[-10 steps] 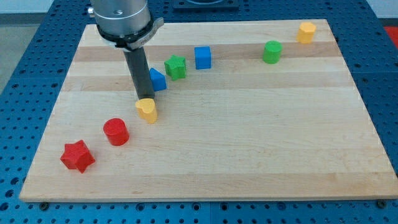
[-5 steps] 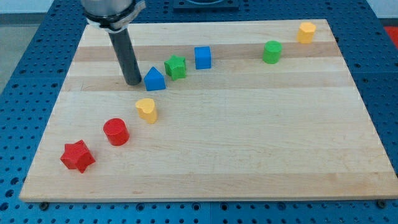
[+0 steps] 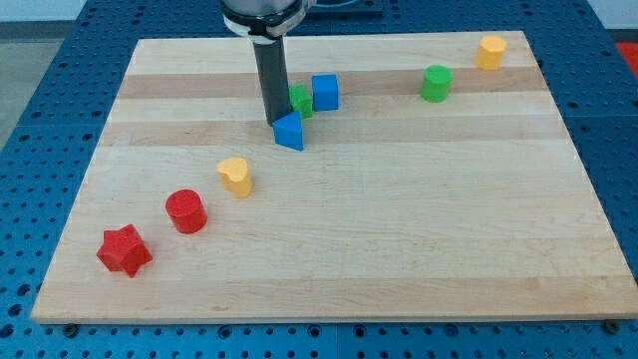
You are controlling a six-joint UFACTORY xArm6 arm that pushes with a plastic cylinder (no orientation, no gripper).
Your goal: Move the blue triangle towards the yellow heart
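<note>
The blue triangle (image 3: 290,131) lies on the wooden board (image 3: 399,219), up and to the right of the yellow heart (image 3: 236,176). My tip (image 3: 276,121) stands right at the triangle's upper left edge, touching or nearly touching it. The rod partly hides a green star (image 3: 301,100) behind it. The heart sits apart, a short way down and to the left of the triangle.
A blue cube (image 3: 325,92) stands just right of the green star. A green cylinder (image 3: 436,83) and a yellow block (image 3: 489,51) are at the top right. A red cylinder (image 3: 185,211) and a red star (image 3: 124,250) lie at the lower left.
My tip swung from beside the heart up and then to the right. The blue triangle has shifted right, farther from the heart, and turned.
</note>
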